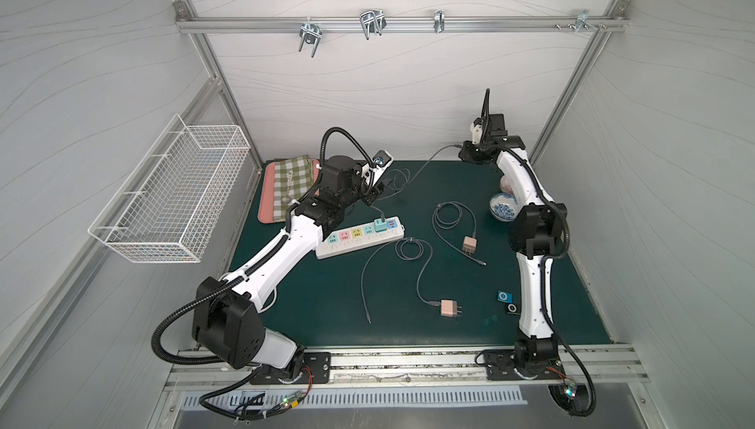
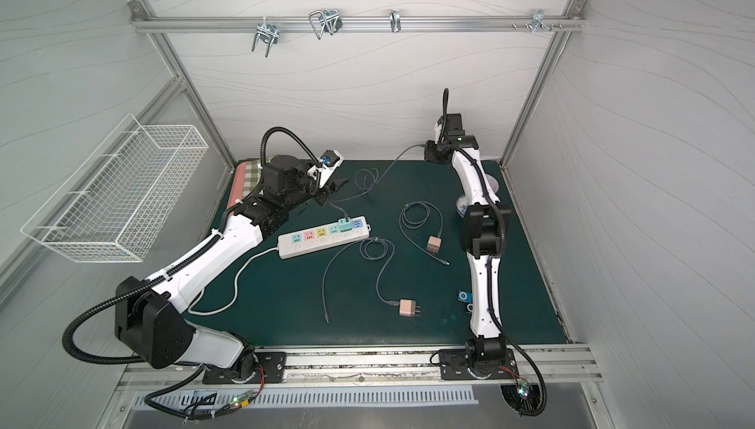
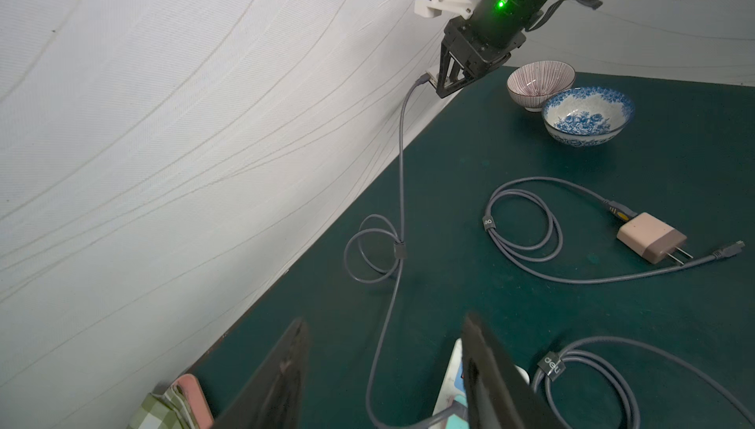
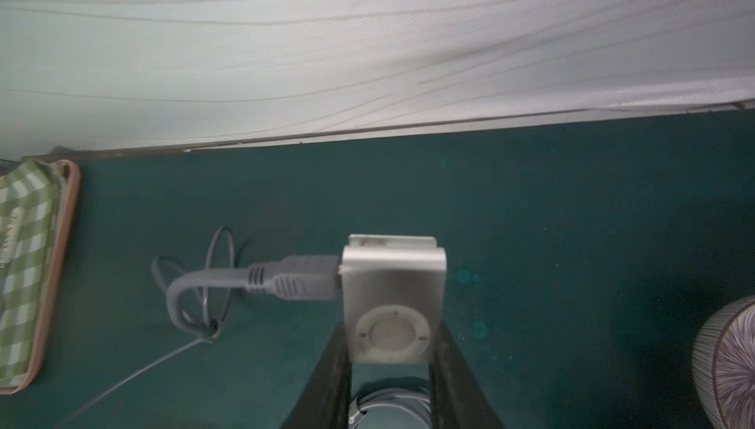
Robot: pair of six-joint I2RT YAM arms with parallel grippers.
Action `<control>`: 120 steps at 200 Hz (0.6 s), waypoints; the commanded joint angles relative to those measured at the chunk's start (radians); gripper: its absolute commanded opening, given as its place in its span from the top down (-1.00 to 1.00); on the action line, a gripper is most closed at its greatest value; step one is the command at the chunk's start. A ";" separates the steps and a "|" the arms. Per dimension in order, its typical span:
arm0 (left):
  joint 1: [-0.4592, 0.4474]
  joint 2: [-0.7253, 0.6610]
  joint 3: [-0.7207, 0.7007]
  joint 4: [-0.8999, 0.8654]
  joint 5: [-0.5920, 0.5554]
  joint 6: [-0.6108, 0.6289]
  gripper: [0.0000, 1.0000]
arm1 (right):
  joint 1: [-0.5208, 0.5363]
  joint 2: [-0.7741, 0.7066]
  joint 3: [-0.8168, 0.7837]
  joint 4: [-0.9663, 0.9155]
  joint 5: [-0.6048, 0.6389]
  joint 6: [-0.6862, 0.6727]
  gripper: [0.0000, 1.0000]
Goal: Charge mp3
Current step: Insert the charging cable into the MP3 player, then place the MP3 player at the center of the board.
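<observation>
My right gripper is shut on a silver mp3, held above the back of the green mat near the rear wall. A grey cable plug sits in the player's side. In a top view the grey cable drops from the right gripper to a small coil, then runs to the white power strip, where its other end is plugged in at the blue end. My left gripper hangs open just above that end of the strip, holding nothing; the cable passes below its jaws.
Two pink chargers with coiled cables lie mid-mat. A blue player and a dark one sit by the right arm. Two bowls stand at back right, a pink tray with checked cloth at back left, and a wire basket on the left wall.
</observation>
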 commanded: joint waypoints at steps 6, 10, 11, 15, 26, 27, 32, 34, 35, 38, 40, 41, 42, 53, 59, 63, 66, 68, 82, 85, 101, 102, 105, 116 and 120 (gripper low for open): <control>0.009 -0.006 0.007 -0.003 0.003 -0.023 -0.07 | -0.001 0.052 0.026 -0.048 0.035 -0.073 0.45; 0.009 -0.004 0.008 -0.007 0.004 -0.023 -0.07 | 0.002 0.060 0.024 -0.058 0.043 -0.087 0.45; 0.009 -0.003 0.008 -0.008 0.004 -0.023 -0.07 | 0.003 0.062 0.024 -0.061 0.045 -0.091 0.45; 0.009 -0.001 0.008 -0.011 0.006 -0.023 -0.07 | 0.007 0.070 0.023 -0.072 0.059 -0.104 0.45; 0.009 0.007 0.010 -0.019 0.012 -0.025 -0.07 | 0.016 0.088 0.009 -0.099 0.090 -0.135 0.42; 0.009 0.008 0.010 -0.020 0.013 -0.026 -0.07 | 0.017 0.090 0.007 -0.101 0.092 -0.138 0.42; 0.009 0.010 0.011 -0.022 0.017 -0.027 -0.07 | 0.020 0.096 -0.001 -0.114 0.103 -0.150 0.41; 0.009 0.012 0.011 -0.023 0.017 -0.027 -0.07 | 0.022 0.099 -0.004 -0.118 0.108 -0.154 0.41; 0.009 0.013 0.011 -0.023 0.019 -0.027 -0.07 | 0.022 0.101 -0.006 -0.120 0.111 -0.155 0.41; 0.009 0.013 0.011 -0.024 0.021 -0.028 -0.07 | 0.023 0.103 -0.009 -0.128 0.119 -0.160 0.40; 0.009 0.015 0.011 -0.025 0.023 -0.028 -0.07 | 0.024 0.106 -0.013 -0.132 0.123 -0.162 0.40; 0.009 0.016 0.011 -0.027 0.024 -0.028 -0.07 | 0.024 0.107 -0.015 -0.135 0.125 -0.163 0.39; 0.009 0.017 0.011 -0.027 0.024 -0.028 -0.06 | 0.024 0.108 -0.017 -0.137 0.128 -0.165 0.39; 0.008 0.020 0.009 -0.032 0.030 -0.030 -0.06 | 0.024 0.116 -0.036 -0.161 0.152 -0.173 0.38; 0.009 0.022 0.009 -0.034 0.031 -0.031 -0.07 | 0.025 0.120 -0.042 -0.176 0.169 -0.177 0.37; 0.009 0.024 0.011 -0.037 0.033 -0.029 -0.07 | 0.026 0.124 -0.047 -0.186 0.183 -0.182 0.36; 0.009 0.025 0.011 -0.041 0.033 -0.029 -0.06 | 0.026 0.125 -0.050 -0.192 0.195 -0.183 0.36; 0.009 0.026 0.011 -0.043 0.033 -0.029 -0.07 | 0.028 0.126 -0.052 -0.196 0.202 -0.185 0.35; 0.009 0.036 0.019 -0.059 0.036 -0.026 -0.06 | 0.033 0.129 -0.070 -0.213 0.240 -0.192 0.31; 0.009 0.039 0.021 -0.063 0.037 -0.025 -0.06 | 0.033 0.128 -0.077 -0.213 0.244 -0.193 0.30; 0.009 0.044 0.029 -0.082 0.044 -0.029 -0.06 | 0.032 0.134 -0.100 -0.214 0.260 -0.194 0.25; 0.008 0.045 0.029 -0.083 0.046 -0.029 -0.05 | 0.032 0.134 -0.101 -0.214 0.260 -0.193 0.25; 0.009 0.046 0.030 -0.087 0.048 -0.028 -0.05 | 0.030 0.137 -0.104 -0.215 0.259 -0.193 0.24; 0.009 0.044 0.029 -0.100 0.058 -0.032 -0.04 | 0.026 0.145 -0.107 -0.221 0.255 -0.190 0.20; 0.009 0.042 0.027 -0.102 0.060 -0.033 -0.04 | 0.024 0.147 -0.107 -0.222 0.251 -0.186 0.18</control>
